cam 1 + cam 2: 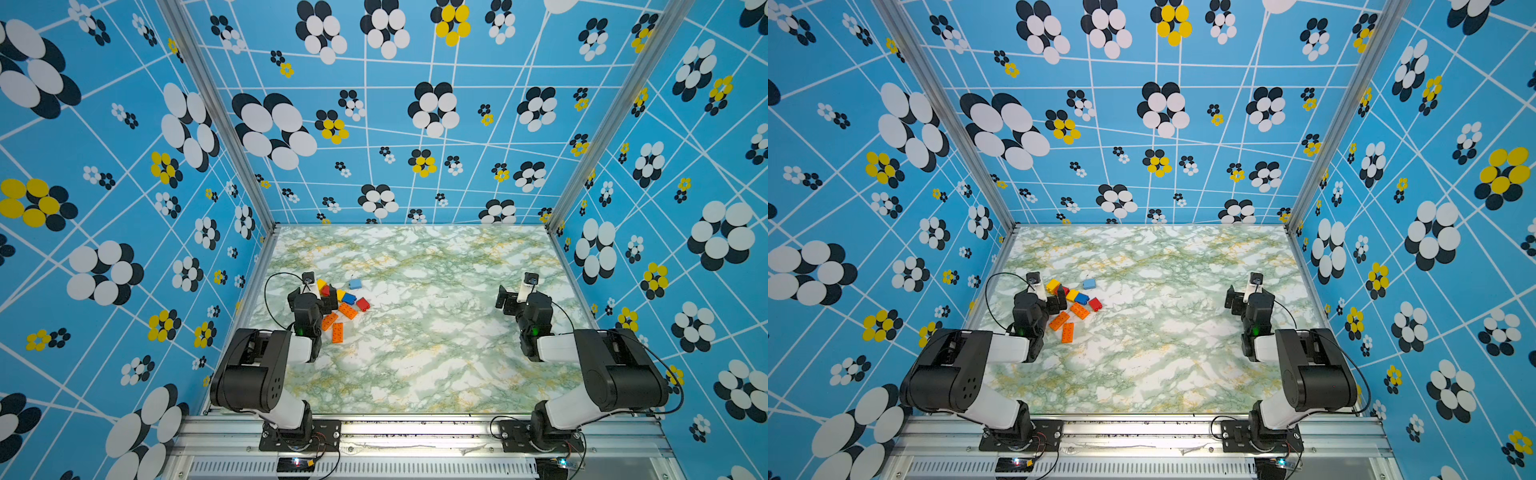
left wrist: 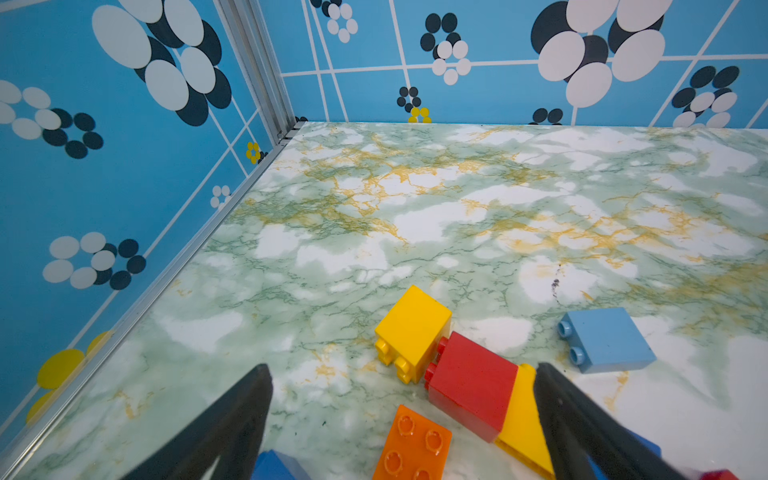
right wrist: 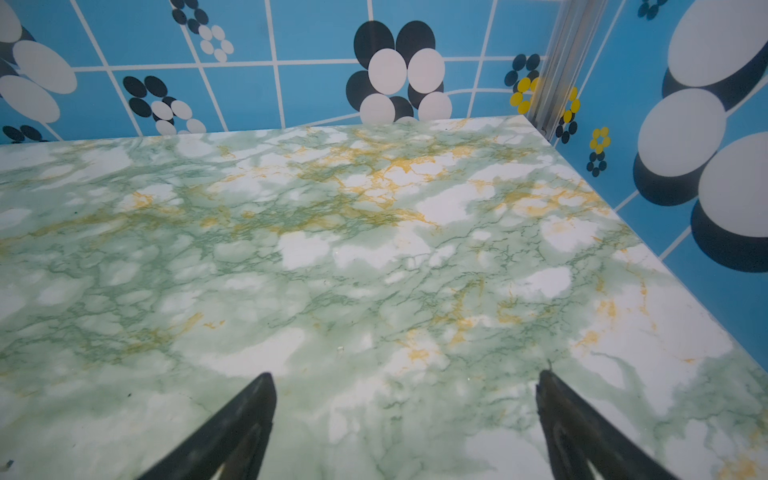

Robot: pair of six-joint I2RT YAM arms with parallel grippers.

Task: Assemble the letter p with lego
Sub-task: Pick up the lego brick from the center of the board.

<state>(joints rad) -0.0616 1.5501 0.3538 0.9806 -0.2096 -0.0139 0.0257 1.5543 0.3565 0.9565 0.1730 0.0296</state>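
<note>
The lego lies loose in a small pile at the table's left side: a yellow brick (image 2: 413, 328), a red brick (image 2: 473, 382), a yellow sloped piece (image 2: 521, 415) and an orange plate (image 2: 415, 444). A pale blue brick (image 1: 355, 284) lies apart on its side. Two more orange plates (image 1: 337, 332) lie nearer the front. My left gripper (image 2: 403, 374) hangs open just over the pile, holding nothing; the red and orange pieces lie between its fingers. My right gripper (image 3: 405, 380) is open over bare table at the right (image 1: 505, 301).
The marble-patterned table (image 1: 415, 353) is walled on three sides by blue flowered panels. An aluminium rail (image 2: 166, 266) runs along the left edge close to the pile. Both arm bases sit on the front rail (image 1: 415, 432).
</note>
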